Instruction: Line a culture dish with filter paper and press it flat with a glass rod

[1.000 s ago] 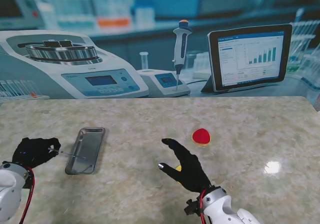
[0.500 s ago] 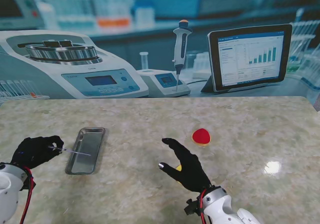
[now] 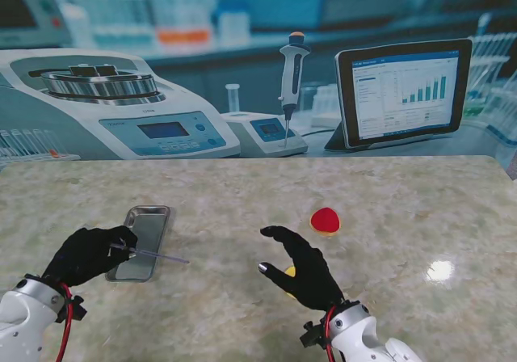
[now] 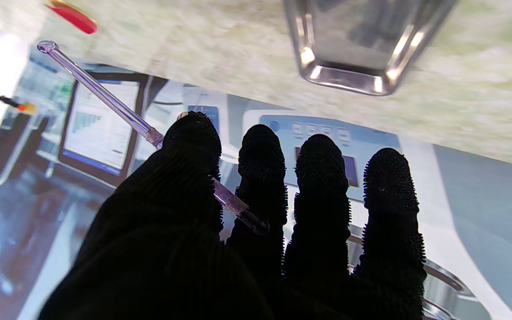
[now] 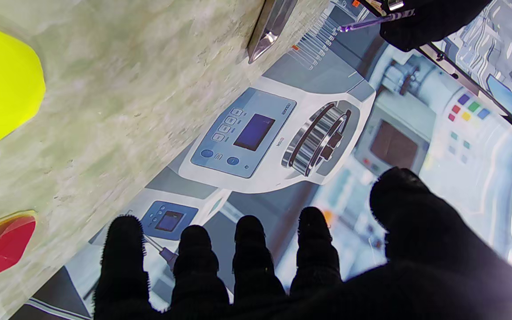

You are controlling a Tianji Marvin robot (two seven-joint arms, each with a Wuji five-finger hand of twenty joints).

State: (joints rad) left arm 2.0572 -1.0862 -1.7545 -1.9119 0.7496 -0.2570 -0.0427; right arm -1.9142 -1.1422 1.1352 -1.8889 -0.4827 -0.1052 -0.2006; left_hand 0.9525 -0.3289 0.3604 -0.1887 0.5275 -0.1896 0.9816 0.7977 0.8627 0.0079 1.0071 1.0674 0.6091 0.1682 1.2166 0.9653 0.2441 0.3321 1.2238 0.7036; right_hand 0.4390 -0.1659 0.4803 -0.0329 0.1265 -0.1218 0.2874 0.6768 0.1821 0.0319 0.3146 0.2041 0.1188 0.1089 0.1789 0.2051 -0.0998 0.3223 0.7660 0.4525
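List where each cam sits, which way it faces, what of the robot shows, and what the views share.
Stand: above the shoulders, looking down at the table; both gloved hands, left hand and right hand, show.
Left wrist: looks along the fingers holding the glass rod, toward the metal tray.
Right wrist: looks along the open hand's fingers past the yellow item.
Shared: rod, tray and red dish appear in all three.

Open counter betw. metal tray (image 3: 141, 237) and red disc (image 3: 325, 220), room to pass. Yellow item (image 3: 288, 272), prob. a dish, sits under right hand (image 3: 299, 267).
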